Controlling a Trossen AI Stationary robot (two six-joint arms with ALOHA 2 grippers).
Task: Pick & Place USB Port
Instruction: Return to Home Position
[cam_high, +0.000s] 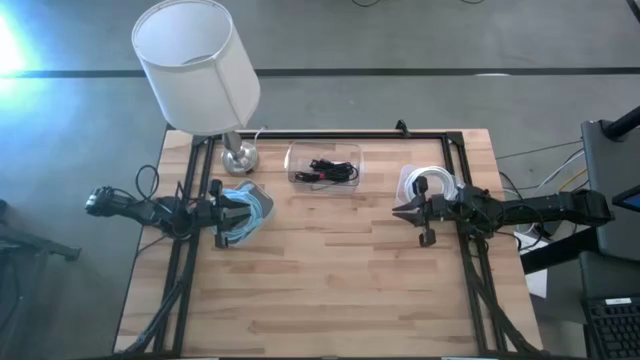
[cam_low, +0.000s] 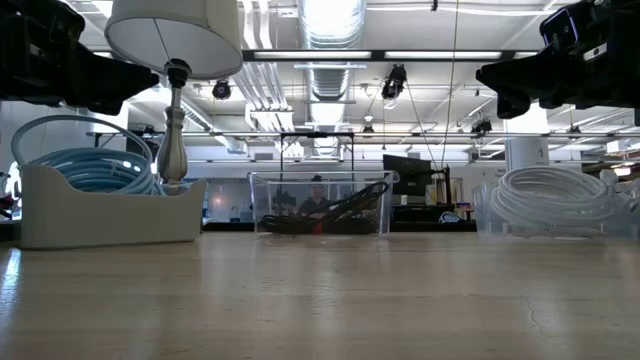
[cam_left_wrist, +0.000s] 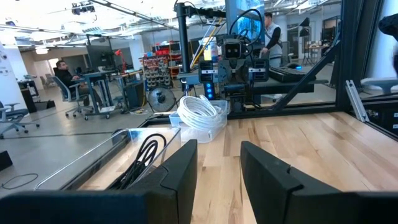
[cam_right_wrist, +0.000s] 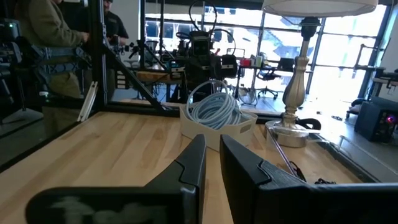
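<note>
The left gripper (cam_left_wrist: 219, 149) hangs above the table (cam_high: 330, 290) with its fingers parted and nothing between them. Directly beneath it sits a white tray (cam_low: 110, 215) holding a coiled blue cable (cam_high: 255, 208). A little ahead of its fingertips and off to the lamp (cam_high: 195, 60) side stands the transparent bin (cam_high: 291, 165), and the black USB cables (cam_high: 333, 170) lie inside it in a loose heap, none left on the bare wood. Farther ahead is a coil of white cable (cam_high: 432, 182) in its own clear tub, just beside the right gripper (cam_right_wrist: 212, 143), which faces the left one across the table. Its fingers are drawn close with only a narrow slit between them, and it holds nothing. Beyond the table, people are at work in the room. By the look of them, the cables are light, limp and a little springy, and their loops are tangled, so lifting one would probably drag its neighbours along. Their smooth jackets may slide through the pads. The best hold is likely across a bunched loop, or on a stiff moulded plug, with the fingers closing nearly all the way. The bin looks light enough to shift if a cable snags its wall.
</note>
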